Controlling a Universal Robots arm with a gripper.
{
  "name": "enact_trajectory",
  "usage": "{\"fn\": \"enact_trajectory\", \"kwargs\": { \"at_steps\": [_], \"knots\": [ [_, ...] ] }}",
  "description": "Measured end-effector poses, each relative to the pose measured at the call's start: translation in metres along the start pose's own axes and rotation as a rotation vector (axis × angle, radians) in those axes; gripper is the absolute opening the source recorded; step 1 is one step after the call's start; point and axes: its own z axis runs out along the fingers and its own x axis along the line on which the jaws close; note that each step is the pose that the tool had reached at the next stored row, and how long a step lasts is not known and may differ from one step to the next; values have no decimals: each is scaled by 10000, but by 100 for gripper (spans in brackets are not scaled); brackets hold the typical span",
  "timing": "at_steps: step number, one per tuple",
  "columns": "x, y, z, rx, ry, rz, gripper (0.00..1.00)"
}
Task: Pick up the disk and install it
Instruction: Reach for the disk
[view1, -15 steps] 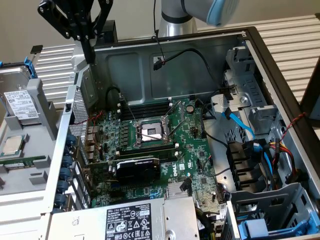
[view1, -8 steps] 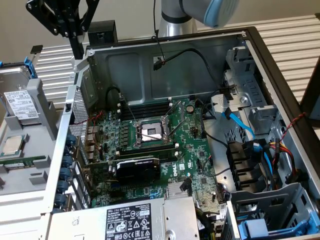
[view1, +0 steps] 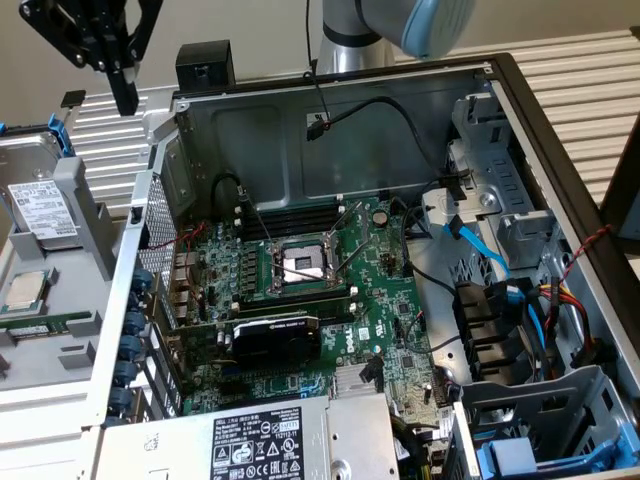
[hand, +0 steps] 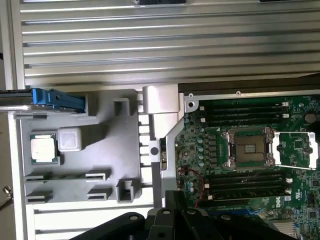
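Note:
The disk (view1: 42, 212) stands tilted in a grey parts tray (view1: 60, 400) at the exterior view's left. Its white barcode label faces out and its blue carrier frame (view1: 62, 132) sticks up behind it. The wrist view looks down on the disk's edge, with the blue carrier (hand: 56, 98) at the tray's (hand: 115, 145) corner. My black gripper (view1: 126, 100) hangs high above the table, just beyond the tray and beside the case's rear corner. Its fingers are shut with nothing between them. It is well above the disk and apart from it.
The open computer case (view1: 330, 130) shows the motherboard (view1: 300, 290), its open CPU socket (hand: 247, 150), loose blue and black cables (view1: 480, 250) and a drive bay with blue plastic (view1: 520, 455). A silver power supply with a warning label (view1: 270, 445) lies in front. A small silver processor chip (hand: 44, 149) rests in the tray.

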Motion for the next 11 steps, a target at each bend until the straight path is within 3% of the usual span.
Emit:
{"fn": "enact_trajectory", "kwargs": {
  "at_steps": [11],
  "knots": [
    [384,201,-12,7,32,-3,11]
  ]
}}
